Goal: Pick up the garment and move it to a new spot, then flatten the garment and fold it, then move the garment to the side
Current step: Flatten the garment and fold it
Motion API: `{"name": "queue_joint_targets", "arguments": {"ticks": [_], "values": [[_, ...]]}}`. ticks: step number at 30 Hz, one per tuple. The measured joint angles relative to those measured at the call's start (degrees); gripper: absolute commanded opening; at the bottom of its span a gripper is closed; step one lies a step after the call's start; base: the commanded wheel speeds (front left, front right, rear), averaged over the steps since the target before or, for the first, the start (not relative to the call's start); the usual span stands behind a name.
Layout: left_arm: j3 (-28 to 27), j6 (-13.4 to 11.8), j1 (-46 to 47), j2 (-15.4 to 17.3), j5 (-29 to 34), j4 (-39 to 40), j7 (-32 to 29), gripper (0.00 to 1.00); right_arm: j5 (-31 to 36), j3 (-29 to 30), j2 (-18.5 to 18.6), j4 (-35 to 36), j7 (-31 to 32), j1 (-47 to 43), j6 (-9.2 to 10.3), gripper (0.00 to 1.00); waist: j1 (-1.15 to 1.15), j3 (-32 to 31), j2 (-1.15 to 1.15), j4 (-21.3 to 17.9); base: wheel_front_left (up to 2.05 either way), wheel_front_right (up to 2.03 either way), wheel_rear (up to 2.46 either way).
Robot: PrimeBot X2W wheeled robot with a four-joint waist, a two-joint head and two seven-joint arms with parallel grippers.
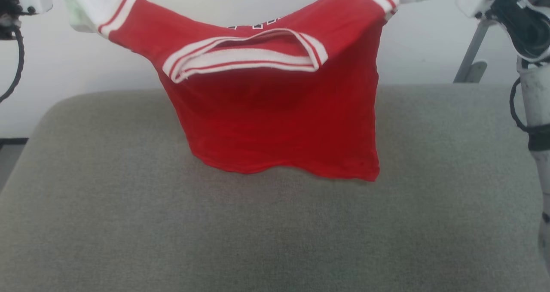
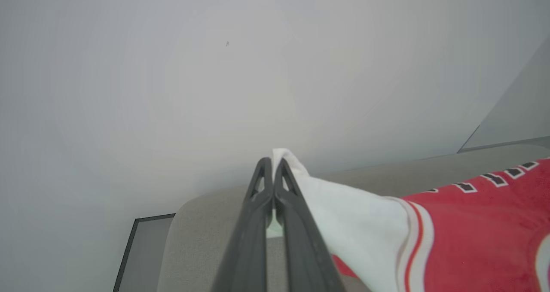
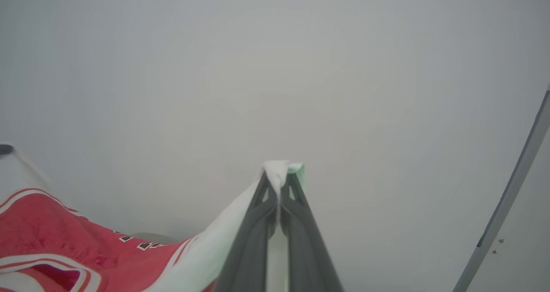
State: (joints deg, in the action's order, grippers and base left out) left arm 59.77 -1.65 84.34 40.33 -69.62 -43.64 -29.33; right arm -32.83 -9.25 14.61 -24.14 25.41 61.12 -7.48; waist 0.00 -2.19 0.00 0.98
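Red shirt (image 1: 279, 129) hangs spread above grey cushion (image 1: 107, 214), held by both white sleeves. L gripper (image 2: 273, 165) is clenched on one sleeve tip, R gripper (image 3: 281, 178) on the other. Head view: sleeve ends cut off at top edge, lettering (image 1: 258, 25) mostly hidden behind collar (image 1: 245, 58). Can't tell if hem (image 1: 279, 169) touches cushion.
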Motion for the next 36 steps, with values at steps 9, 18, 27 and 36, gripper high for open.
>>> {"name": "queue_joint_targets", "arguments": {"ticks": [9,18,27,36], "values": [[-1.05,1.01,5.19,-3.92,3.11,-5.50,8.75,0.00,3.76,-4.15,1.13,-9.14,-12.26,8.92,0.00,0.00,0.00,6.35,0.00,-0.74,0.00,0.00,0.00],[-2.89,1.83,17.02,-8.96,8.59,-11.88,24.36,0.00,14.68,-5.98,3.33,-19.39,-32.60,22.57,-0.01,0.00,0.00,16.93,0.00,-0.78,0.00,0.00,0.00],[-3.21,4.11,17.54,-14.18,10.56,-18.37,38.41,0.00,24.26,-6.88,2.13,-29.67,-40.09,27.19,-0.01,0.00,0.00,23.88,0.00,0.48,0.00,0.00,0.00],[-1.24,7.49,4.35,-17.60,7.59,-25.23,28.32,0.00,12.25,-12.99,-0.60,-35.90,-35.96,15.67,-0.02,0.00,0.00,21.03,0.00,1.80,0.00,0.00,0.00]]}}
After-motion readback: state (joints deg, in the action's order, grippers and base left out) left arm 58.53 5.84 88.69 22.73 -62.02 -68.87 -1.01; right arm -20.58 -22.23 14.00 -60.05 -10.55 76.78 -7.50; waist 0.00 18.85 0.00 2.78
